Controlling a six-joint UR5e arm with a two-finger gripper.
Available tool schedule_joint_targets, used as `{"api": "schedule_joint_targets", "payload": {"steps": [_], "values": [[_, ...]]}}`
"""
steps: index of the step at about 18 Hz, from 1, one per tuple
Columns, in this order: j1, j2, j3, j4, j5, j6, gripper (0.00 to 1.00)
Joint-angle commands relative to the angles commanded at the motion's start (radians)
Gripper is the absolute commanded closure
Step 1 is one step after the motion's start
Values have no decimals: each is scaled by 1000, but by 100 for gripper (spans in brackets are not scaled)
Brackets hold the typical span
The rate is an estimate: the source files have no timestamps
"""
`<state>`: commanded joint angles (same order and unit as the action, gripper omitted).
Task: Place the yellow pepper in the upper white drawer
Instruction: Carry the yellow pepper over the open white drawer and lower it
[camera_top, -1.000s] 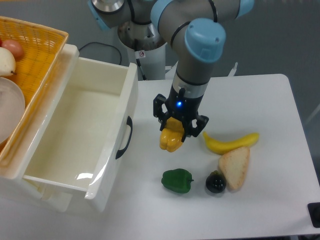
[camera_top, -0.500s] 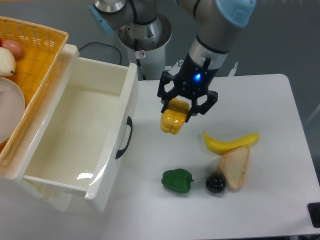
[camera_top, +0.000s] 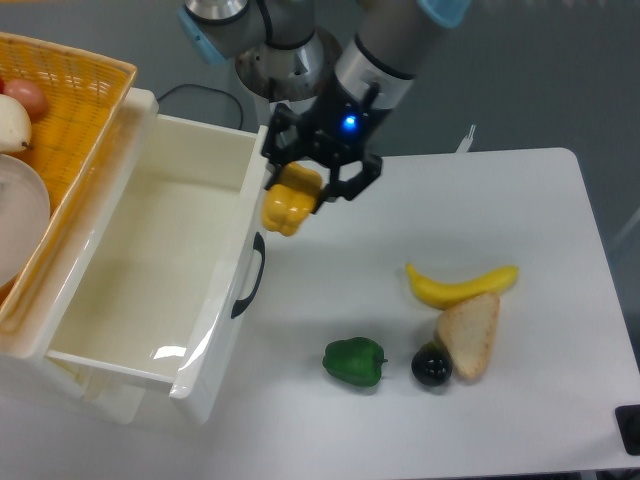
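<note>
The yellow pepper (camera_top: 287, 204) hangs in the air, held from above by my gripper (camera_top: 303, 186), which is shut on it. It is just right of the front wall of the upper white drawer (camera_top: 150, 258), above the black curved handle (camera_top: 251, 275). The drawer is pulled open and nothing shows inside it. My arm slants in from the upper right, with a blue light at the wrist.
A green pepper (camera_top: 355, 361), a dark round fruit (camera_top: 431, 365), a slice of bread (camera_top: 469, 333) and a banana (camera_top: 460, 285) lie on the white table to the right. A yellow-orange woven basket (camera_top: 75, 110) with produce sits on the cabinet top at the left.
My gripper has carried the yellow pepper further up and to the left, from beside the banana to the drawer's front edge.
</note>
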<state>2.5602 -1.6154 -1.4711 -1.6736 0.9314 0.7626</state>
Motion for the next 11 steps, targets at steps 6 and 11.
{"api": "schedule_joint_targets", "payload": {"steps": [6, 11], "values": [[-57, 12, -2, 9, -36, -26, 94], [-118, -11, -6, 61, -34, -63, 93]]}}
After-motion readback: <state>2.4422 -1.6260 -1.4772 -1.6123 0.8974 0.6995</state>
